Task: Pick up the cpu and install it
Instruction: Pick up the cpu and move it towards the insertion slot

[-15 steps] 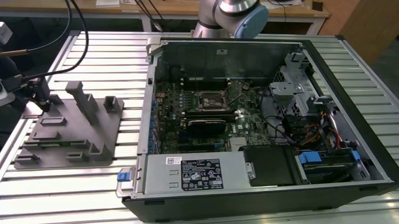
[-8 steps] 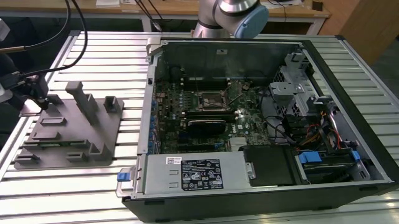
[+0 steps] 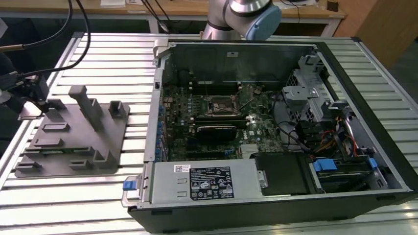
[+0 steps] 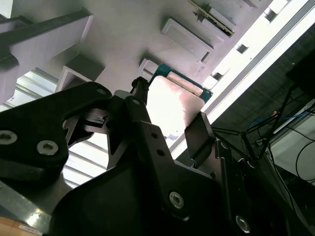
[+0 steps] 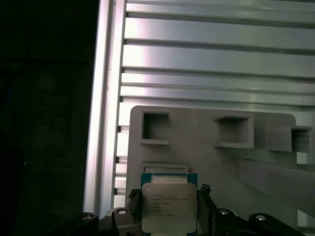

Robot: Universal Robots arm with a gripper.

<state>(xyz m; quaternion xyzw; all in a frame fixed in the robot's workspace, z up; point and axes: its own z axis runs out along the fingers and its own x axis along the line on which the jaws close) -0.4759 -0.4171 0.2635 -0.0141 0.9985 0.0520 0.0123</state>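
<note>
The pick-up half of the job is being worked. The gripper (image 3: 38, 100) is hanging low over the grey tray (image 3: 72, 147), at the tray's corner toward the exterior view's left. The cpu (image 5: 169, 206) is being held flat above that same corner of the tray, silver top facing up, near the tray's shallow rectangular recesses (image 5: 155, 128). In both wrist views the jaws are standing on either side of the cpu, one against each of two opposite edges. No gap is showing between them and its rim, so I am reading them as closing on the cpu rather than standing wide. How hard they are squeezing is not something the pictures are telling. The cpu is sitting level with the tray's surface some way beneath it, so I am judging the lift as already begun. The open computer case (image 3: 339, 122) is resting on the slatted bench (image 3: 111, 54) just beside the tray, on the exterior view's right of it. The black socket (image 3: 219, 104) inside it is waiting well apart from the tray. In my judgement the next move is calling for a further straight, level rise from the tray. The hold is bearing only on thin edges, and any tilt could be letting the cpu slip or catch on the tray's upright posts (image 3: 85, 105).
</note>
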